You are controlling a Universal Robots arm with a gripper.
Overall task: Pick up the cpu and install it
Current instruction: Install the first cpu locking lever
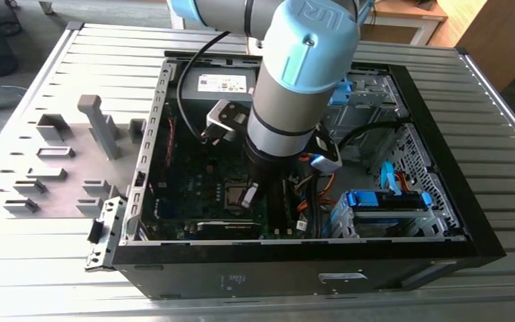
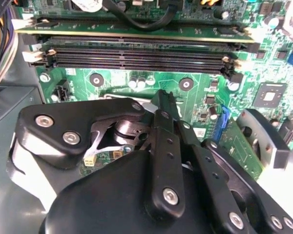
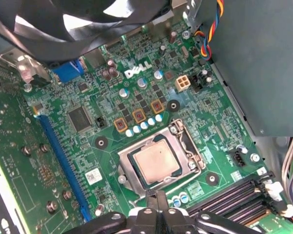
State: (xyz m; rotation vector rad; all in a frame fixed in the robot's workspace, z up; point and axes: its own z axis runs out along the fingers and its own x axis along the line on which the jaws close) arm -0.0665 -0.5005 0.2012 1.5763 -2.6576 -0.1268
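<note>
Cpu [image 3: 156, 162], silvery square, seated flat in the metal-framed socket [image 3: 193, 155] on the green motherboard [image 3: 107, 141] inside the open computer case [image 1: 436, 248]; end effector [image 3: 156, 197] just beside the socket, empty, fingers fully closed.

Exterior view: high, off the arm, looking down at an angle on the whole open computer case [image 1: 472, 251] lying on a slatted metal table [image 1: 51, 268], with the arm [image 1: 298, 87] reaching in from above. First wrist view: close above the green motherboard [image 3: 112, 146], looking down past the gripper [image 3: 156, 207] at the socket frame [image 3: 158, 161]. Second wrist view: closer still, low angle across the gripper [image 2: 165, 105] body toward the memory slots [image 2: 136, 53]. Both wrist views share the motherboard and memory slots [image 3: 234, 197].
</note>
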